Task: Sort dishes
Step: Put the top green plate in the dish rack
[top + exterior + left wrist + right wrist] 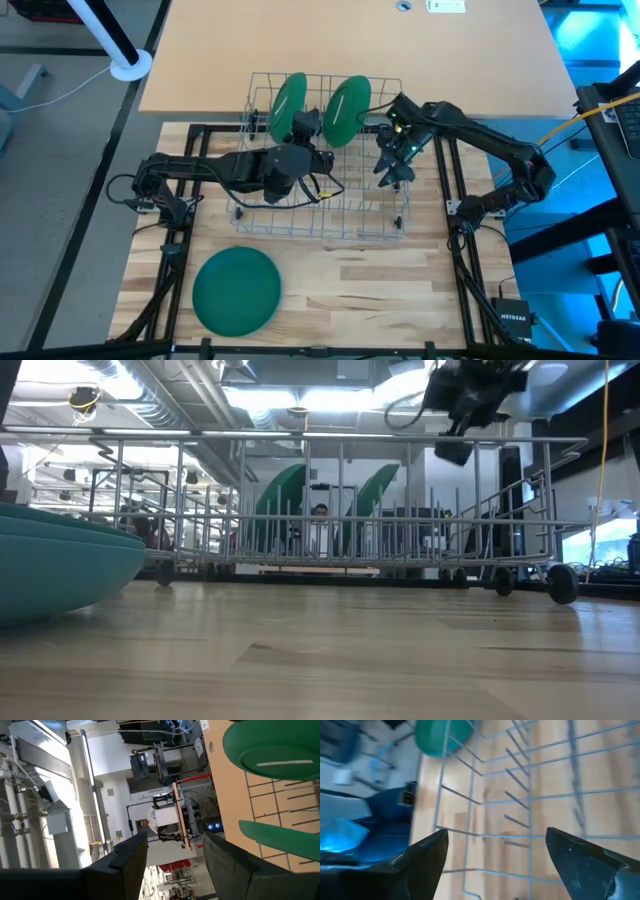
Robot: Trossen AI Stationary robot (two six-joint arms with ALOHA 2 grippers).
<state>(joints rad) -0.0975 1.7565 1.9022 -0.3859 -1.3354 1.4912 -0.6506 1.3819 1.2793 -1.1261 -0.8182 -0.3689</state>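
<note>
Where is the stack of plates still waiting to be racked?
In the high view, the plate stack lies flat on the table's near left, in front of the wire rack and apart from it.

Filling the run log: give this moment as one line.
task: sort dishes | rack: two plates upright | stack on table | left gripper open, empty, over rack | right gripper open, empty, over rack

The wooden table (330, 290) carries a wire rack (325, 220) and stacked green plates (236, 291).
</note>
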